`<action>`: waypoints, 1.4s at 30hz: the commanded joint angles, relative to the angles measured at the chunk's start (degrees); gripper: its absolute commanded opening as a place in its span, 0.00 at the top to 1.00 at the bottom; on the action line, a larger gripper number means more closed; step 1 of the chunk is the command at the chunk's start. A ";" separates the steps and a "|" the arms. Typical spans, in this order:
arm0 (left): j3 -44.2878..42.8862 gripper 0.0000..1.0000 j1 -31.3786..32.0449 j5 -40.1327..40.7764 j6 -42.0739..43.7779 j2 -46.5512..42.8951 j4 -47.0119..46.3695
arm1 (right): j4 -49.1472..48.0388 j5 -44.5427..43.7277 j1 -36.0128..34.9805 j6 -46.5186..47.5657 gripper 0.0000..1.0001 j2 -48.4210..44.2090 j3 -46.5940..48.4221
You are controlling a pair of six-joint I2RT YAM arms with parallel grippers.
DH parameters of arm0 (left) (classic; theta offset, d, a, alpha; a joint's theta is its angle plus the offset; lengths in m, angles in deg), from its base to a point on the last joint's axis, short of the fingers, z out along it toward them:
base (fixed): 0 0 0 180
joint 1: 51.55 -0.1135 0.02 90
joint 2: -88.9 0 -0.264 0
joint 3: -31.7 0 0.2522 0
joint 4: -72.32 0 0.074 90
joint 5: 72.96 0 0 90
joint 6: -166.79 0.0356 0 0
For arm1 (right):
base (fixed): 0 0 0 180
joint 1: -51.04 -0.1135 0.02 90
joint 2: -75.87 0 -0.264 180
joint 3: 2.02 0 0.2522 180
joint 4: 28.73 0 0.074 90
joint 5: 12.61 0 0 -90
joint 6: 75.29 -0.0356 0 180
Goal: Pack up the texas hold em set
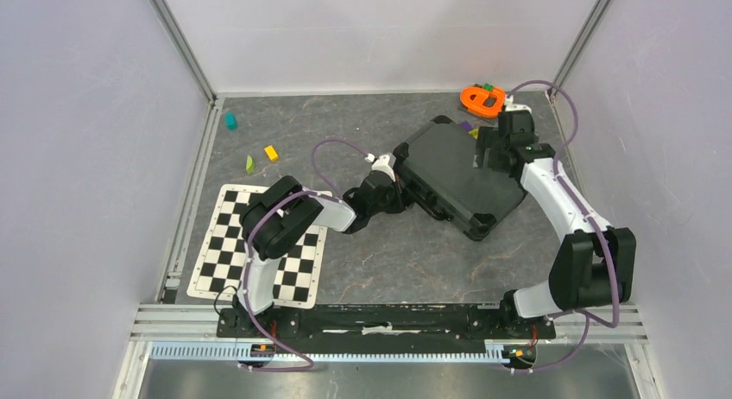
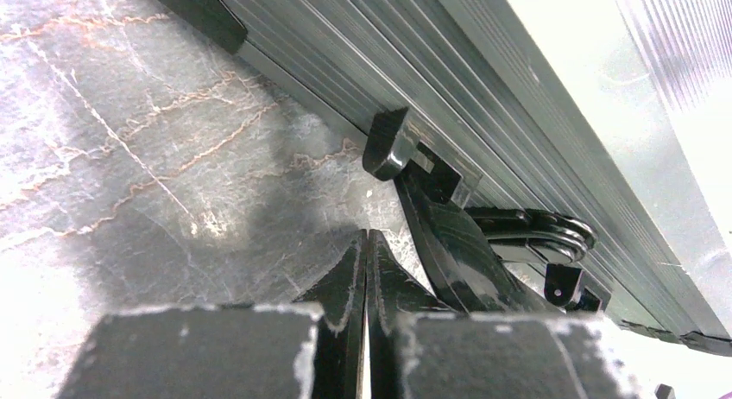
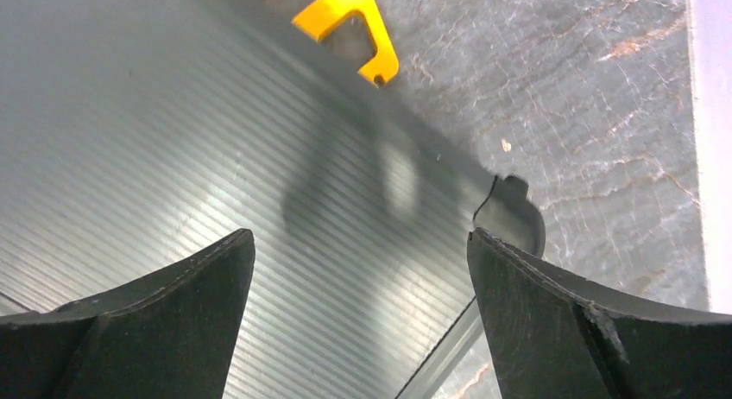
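Briefcase [image 1: 457,179] lies closed on the table's [image 1: 388,252] far right, near an orange toy [image 1: 482,99]. My left gripper [image 2: 367,237], pinched shut, sits beside its carry handle. My right gripper [image 3: 361,243] hangs spread wide over its far corner.

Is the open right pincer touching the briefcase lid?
Cannot tell. The right wrist view shows the right pincer open over the briefcase lid, but no plain contact or gap; the top view is too coarse.

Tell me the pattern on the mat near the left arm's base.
The mat is black-and-white checkered; top external view.
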 commanded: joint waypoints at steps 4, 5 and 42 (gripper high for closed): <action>3.13 0.98 1.83 1.45 2.60 0.72 15.43 | -4.54 20.92 6.72 1.96 0.02 7.85 8.95; 4.37 0.98 1.77 2.11 2.46 -0.20 15.52 | -5.51 24.19 7.45 1.91 0.02 9.43 8.72; -5.58 0.94 4.76 -3.74 23.65 -15.05 22.61 | -22.60 39.28 6.94 -4.09 0.02 15.81 -10.51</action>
